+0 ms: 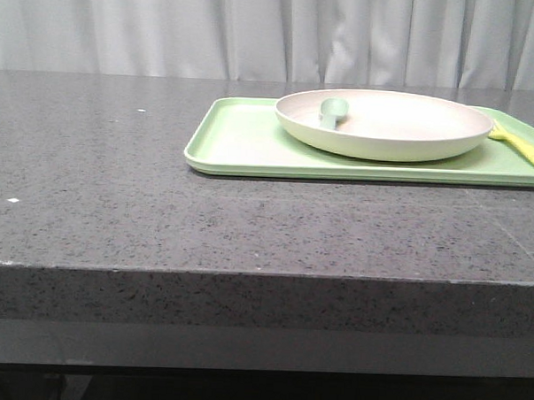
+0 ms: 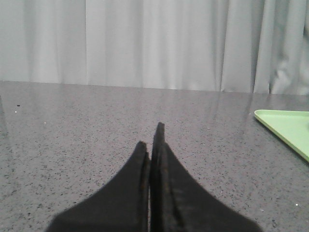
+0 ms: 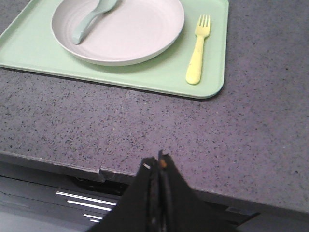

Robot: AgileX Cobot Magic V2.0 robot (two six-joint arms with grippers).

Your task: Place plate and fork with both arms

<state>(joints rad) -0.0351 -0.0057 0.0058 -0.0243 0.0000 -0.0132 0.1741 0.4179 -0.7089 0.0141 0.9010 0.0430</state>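
Observation:
The cream-white plate point(image 1: 385, 124) sits on the light-green tray point(image 1: 238, 141) at the table's far right; it also shows in the right wrist view point(image 3: 125, 34). The pale-yellow fork point(image 1: 523, 146) lies on the tray just right of the plate, seen whole in the right wrist view point(image 3: 197, 50). My left gripper point(image 2: 150, 137) is shut and empty over bare table, well left of the tray's corner point(image 2: 285, 126). My right gripper point(image 3: 158, 159) is shut and empty above the table's front edge, short of the tray point(image 3: 145, 79). Neither gripper shows in the front view.
A grey-green spoon point(image 1: 331, 112) rests inside the plate, also in the right wrist view point(image 3: 89, 19). The table point(image 1: 117, 185) is dark speckled stone with a thick front edge. A white curtain point(image 1: 168, 27) hangs behind it.

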